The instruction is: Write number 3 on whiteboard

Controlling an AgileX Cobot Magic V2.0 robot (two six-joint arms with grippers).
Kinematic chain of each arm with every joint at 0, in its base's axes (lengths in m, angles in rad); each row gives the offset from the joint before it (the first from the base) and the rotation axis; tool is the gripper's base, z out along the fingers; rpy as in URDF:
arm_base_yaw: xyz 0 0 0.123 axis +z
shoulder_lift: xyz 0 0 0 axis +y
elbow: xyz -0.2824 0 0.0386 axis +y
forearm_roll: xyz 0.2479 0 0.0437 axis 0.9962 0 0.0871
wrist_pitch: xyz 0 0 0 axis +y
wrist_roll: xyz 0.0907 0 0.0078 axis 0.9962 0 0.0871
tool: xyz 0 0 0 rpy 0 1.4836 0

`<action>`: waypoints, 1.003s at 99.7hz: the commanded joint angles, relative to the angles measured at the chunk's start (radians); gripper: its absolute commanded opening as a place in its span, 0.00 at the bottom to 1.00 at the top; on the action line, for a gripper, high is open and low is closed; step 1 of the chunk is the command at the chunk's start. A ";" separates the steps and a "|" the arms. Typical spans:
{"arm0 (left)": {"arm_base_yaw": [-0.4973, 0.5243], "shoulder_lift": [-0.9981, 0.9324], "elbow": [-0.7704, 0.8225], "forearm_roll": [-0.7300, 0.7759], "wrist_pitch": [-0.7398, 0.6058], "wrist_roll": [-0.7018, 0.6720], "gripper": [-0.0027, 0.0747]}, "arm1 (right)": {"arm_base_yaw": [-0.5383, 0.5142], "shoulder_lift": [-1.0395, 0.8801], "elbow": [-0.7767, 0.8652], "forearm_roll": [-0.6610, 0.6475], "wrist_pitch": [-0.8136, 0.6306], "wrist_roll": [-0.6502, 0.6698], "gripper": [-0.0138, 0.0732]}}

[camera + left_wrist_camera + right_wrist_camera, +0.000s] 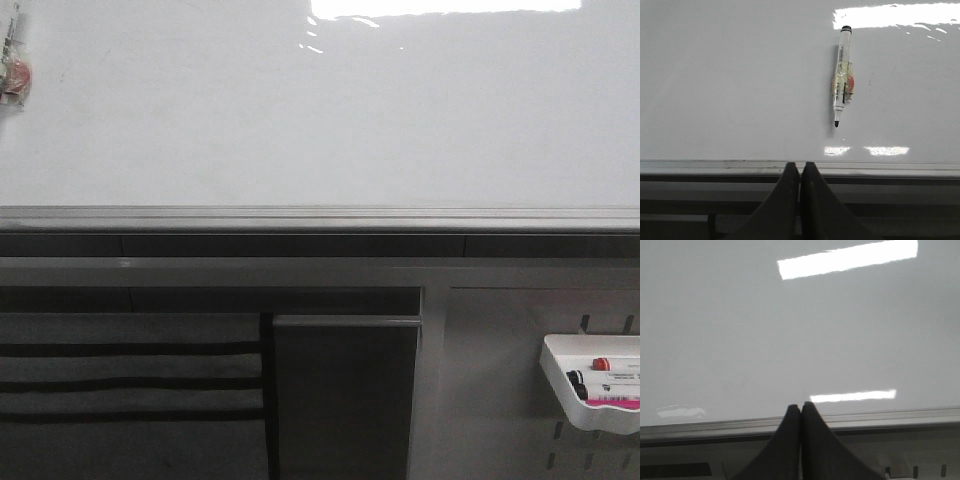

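Left wrist view: the left end effector [799,172] is closed and empty, the marker [842,75] clipped to the blank whiteboard [730,90] above it. The right end effector [800,412] is closed too. Nothing's written; next, open and take the marker.

Office or laboratory-type workspace, arranged around a wall-mounted writing board. The whiteboard [320,120] is large, glossy and blank, and it reflects strip-shaped ceiling lights as bright glare patches, the kind of lighting common in institutional rooms. A grey metal rail [320,215] runs along its lower edge. A marker pen [842,75] is fixed upright to the board face by a small clip. Below and to the right, a grey slotted pegboard panel [500,380] carries a white tray [560,375] holding more markers. Dark grey cabinet or frame panels [345,400] sit beneath the rail.
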 commanded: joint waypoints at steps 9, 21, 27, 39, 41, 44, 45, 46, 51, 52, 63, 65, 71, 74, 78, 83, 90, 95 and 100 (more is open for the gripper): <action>-0.009 -0.027 0.006 0.000 -0.074 -0.008 0.01 | 0.001 -0.017 0.027 -0.013 -0.022 0.001 0.08; -0.009 -0.027 0.006 -0.003 -0.111 -0.008 0.01 | 0.001 -0.016 0.027 -0.013 0.092 0.001 0.08; -0.009 -0.027 0.006 -0.015 -0.131 -0.008 0.01 | 0.001 -0.016 0.027 -0.013 0.076 0.001 0.08; -0.009 -0.027 -0.014 -0.040 -0.172 -0.008 0.01 | 0.001 -0.016 0.016 -0.013 0.001 0.001 0.08; -0.009 -0.027 -0.022 -0.041 -0.172 -0.008 0.01 | 0.001 -0.016 0.010 -0.013 0.001 0.001 0.08; -0.009 -0.027 -0.037 -0.042 -0.172 -0.008 0.01 | 0.001 -0.016 -0.003 -0.013 0.007 0.001 0.08; -0.009 -0.027 -0.041 -0.042 -0.172 -0.008 0.01 | 0.001 -0.016 -0.011 -0.013 0.010 0.001 0.08; -0.009 -0.027 -0.045 -0.045 -0.170 -0.008 0.01 | 0.001 -0.015 -0.015 -0.013 0.017 0.001 0.08; -0.009 -0.023 -0.085 -0.049 -0.166 -0.008 0.01 | 0.001 -0.009 -0.052 -0.013 0.041 0.001 0.08; -0.009 -0.020 -0.096 -0.049 -0.158 -0.008 0.01 | 0.001 -0.006 -0.065 -0.013 0.046 0.001 0.08; -0.009 0.021 -0.199 -0.049 -0.098 -0.008 0.01 | 0.001 0.038 -0.188 -0.013 0.151 0.001 0.08; -0.009 0.034 -0.223 -0.049 -0.086 -0.008 0.01 | 0.001 0.052 -0.204 -0.013 0.170 0.001 0.08; -0.009 0.080 -0.296 -0.049 -0.008 -0.008 0.01 | 0.001 0.106 -0.287 -0.013 0.228 0.001 0.08; -0.009 0.111 -0.329 -0.049 0.023 -0.008 0.01 | 0.003 0.140 -0.320 -0.013 0.254 -0.002 0.08; -0.009 0.143 -0.370 -0.049 0.066 -0.008 0.01 | 0.003 0.177 -0.362 -0.013 0.289 -0.015 0.08; -0.009 0.192 -0.428 -0.049 0.127 -0.006 0.01 | 0.003 0.231 -0.421 -0.013 0.338 -0.025 0.08; -0.009 0.262 -0.508 -0.047 0.225 -0.006 0.01 | 0.003 0.310 -0.507 -0.013 0.414 -0.030 0.08; -0.009 0.310 -0.559 -0.047 0.295 -0.004 0.01 | 0.003 0.363 -0.567 -0.013 0.492 -0.071 0.08; -0.009 0.358 -0.608 -0.040 0.366 -0.003 0.01 | 0.003 0.418 -0.628 -0.013 0.569 -0.122 0.08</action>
